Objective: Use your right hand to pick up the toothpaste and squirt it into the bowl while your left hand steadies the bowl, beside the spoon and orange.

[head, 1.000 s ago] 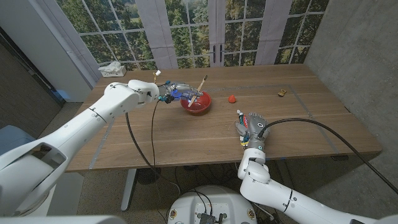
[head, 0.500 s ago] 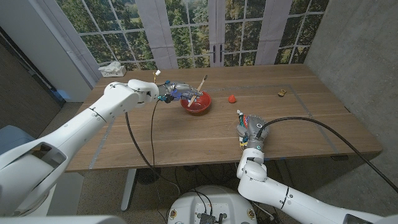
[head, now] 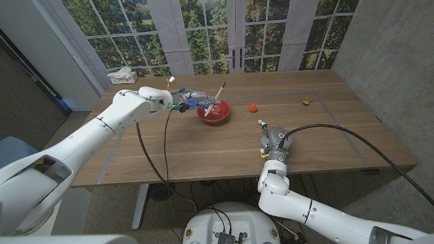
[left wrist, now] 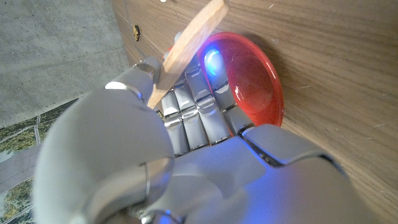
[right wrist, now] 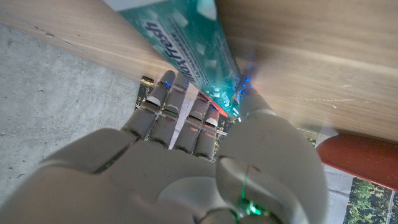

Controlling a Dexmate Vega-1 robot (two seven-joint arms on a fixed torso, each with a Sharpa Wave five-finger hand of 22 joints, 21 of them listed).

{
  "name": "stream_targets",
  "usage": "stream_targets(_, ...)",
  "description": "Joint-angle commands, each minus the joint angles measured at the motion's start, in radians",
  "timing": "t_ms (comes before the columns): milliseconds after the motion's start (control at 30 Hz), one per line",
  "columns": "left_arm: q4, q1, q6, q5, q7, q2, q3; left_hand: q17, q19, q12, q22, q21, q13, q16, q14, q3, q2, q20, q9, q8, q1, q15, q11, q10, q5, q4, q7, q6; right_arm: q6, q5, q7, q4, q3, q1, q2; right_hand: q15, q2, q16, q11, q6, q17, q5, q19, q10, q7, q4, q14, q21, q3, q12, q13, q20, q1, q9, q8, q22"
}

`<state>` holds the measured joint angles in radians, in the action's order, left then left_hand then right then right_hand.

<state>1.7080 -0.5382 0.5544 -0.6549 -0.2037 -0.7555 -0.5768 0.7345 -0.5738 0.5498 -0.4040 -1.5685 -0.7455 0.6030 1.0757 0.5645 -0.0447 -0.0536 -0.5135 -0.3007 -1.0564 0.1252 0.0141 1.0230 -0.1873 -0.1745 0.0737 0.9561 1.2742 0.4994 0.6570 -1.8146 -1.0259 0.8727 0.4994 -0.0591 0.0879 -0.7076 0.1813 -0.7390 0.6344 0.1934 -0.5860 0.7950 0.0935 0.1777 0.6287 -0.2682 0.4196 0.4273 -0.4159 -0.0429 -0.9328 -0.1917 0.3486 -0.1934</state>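
Toothpaste (right wrist: 186, 43) now gripped in right hand (head: 274, 140), barely shifted since a second ago.
Lift next; left hand (head: 190, 100) holding spoon, bowl (head: 214, 112) rim just beyond its fingers.

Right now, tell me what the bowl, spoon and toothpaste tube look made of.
Bowl: looks like glossy red plastic, with a bright glare spot inside in the left wrist view. Spoon: pale, matte, flat-handled, likely wood. Toothpaste tube: teal printed film with a soft sheen, probably flexible plastic laminate.
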Motion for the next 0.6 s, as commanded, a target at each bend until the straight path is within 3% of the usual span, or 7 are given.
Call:
stream_targets(33, -0.015, 0.007, -0.004, 0.001, -0.01, 0.004, -0.003, 0.003, 0.007, -0.006, -0.001, -0.004, -0.004, 0.006, 0.054, 0.005, -0.117, -0.099, -0.006, 0.004, -0.108, 0.103, 0.161, 0.168, -0.007, -0.002, 0.01, 0.019, -0.062, -0.018, 0.039, 0.023, 0.011, 0.007, 0.008, -0.162, 0.019, -0.007, 0.006, -0.092, 0.011, 0.01, -0.013, 0.049, 0.046, -0.012, 0.029, -0.009, 0.008, 0.027, -0.021, -0.005, -0.021, -0.005, 0.018, -0.005)
stream_targets(267, -0.031, 0.014, -0.011, 0.005, -0.021, 0.008, -0.006, 0.005, 0.007, -0.009, 0.002, -0.004, -0.003, 0.006, 0.053, 0.005, -0.117, -0.099, -0.005, 0.008, -0.108, 0.103, 0.16, 0.17, -0.007, -0.002, 0.01, 0.02, -0.158, -0.01, 0.112, 0.034, 0.058, 0.048, 0.004, -0.161, 0.031, -0.004, 0.007, -0.138, 0.017, 0.011, -0.019, 0.097, 0.046, -0.013, 0.058, -0.016, 0.014, 0.053, -0.04, -0.007, -0.028, -0.007, 0.035, -0.006)
stream_targets(500, -0.041, 0.018, -0.017, 0.007, -0.033, 0.01, -0.008, 0.003, 0.008, -0.011, 0.004, -0.004, -0.005, 0.004, 0.051, 0.004, -0.118, -0.098, -0.007, 0.01, -0.107, 0.103, 0.161, 0.169, -0.007, -0.001, 0.009, 0.019, -0.216, 0.005, 0.177, 0.047, 0.101, 0.081, -0.011, -0.166, 0.033, -0.002, 0.007, -0.168, 0.023, 0.013, -0.034, 0.121, 0.046, -0.012, 0.085, -0.026, 0.016, 0.068, -0.055, -0.026, -0.031, -0.008, 0.046, -0.006)
stream_targets(533, -0.042, 0.018, -0.019, 0.007, -0.033, 0.01, -0.008, 0.004, 0.009, -0.011, 0.004, -0.004, -0.004, 0.005, 0.052, 0.004, -0.118, -0.099, -0.007, 0.011, -0.107, 0.103, 0.161, 0.17, -0.007, -0.001, 0.01, 0.02, -0.224, 0.007, 0.185, 0.047, 0.107, 0.085, -0.011, -0.164, 0.034, 0.001, -0.001, -0.186, 0.027, 0.014, -0.042, 0.168, 0.042, -0.008, 0.101, -0.032, 0.02, 0.093, -0.067, -0.03, -0.038, -0.009, 0.053, -0.007)
stream_targets(600, -0.043, 0.018, -0.02, 0.008, -0.035, 0.01, -0.008, 0.005, 0.008, -0.012, 0.005, -0.004, -0.005, 0.006, 0.051, 0.004, -0.117, -0.099, -0.006, 0.011, -0.108, 0.103, 0.161, 0.169, -0.007, -0.002, 0.01, 0.021, -0.231, 0.015, 0.201, 0.052, 0.116, 0.092, -0.018, -0.165, 0.034, 0.001, 0.003, -0.191, 0.028, 0.015, -0.042, 0.166, 0.043, -0.007, 0.105, -0.033, 0.021, 0.093, -0.071, -0.031, -0.041, -0.009, 0.055, -0.007)
